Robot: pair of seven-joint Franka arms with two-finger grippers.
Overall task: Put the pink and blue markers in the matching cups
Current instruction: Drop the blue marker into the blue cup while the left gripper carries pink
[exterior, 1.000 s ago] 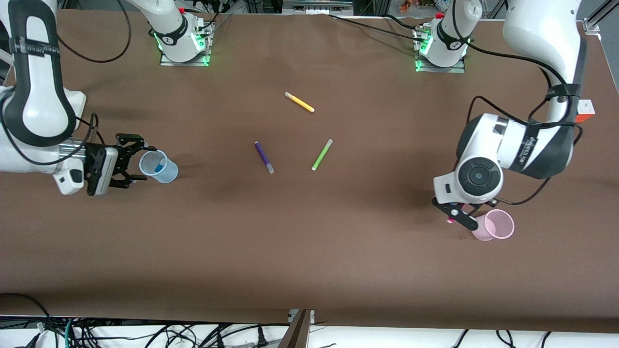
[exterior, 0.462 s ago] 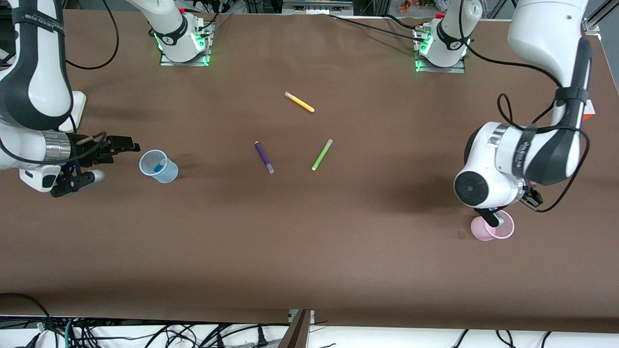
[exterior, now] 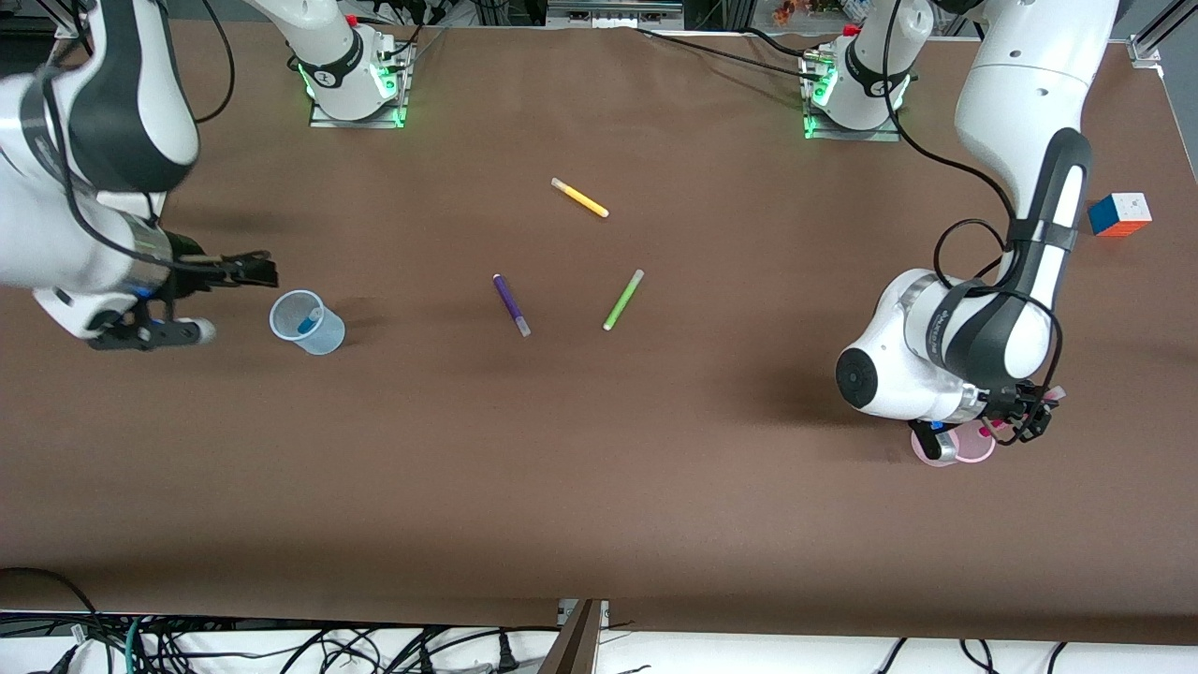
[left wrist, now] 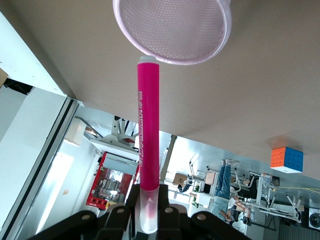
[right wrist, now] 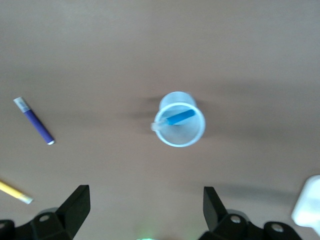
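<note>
left arm's wrist covers most of the pink cup [exterior: 973, 451] in the front view, only part of its rim shows; the left gripper [exterior: 1015, 423] is mostly hidden there too. in the left wrist view the cup's rim [left wrist: 150, 50] is cut by the frame edge, and the pink marker [left wrist: 148, 145] has its pale end sunk between the fingers. right arm is motion-blurred in the front view.

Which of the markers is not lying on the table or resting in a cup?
The pink marker: the left hand holds it by its pale end above the pink cup.
</note>
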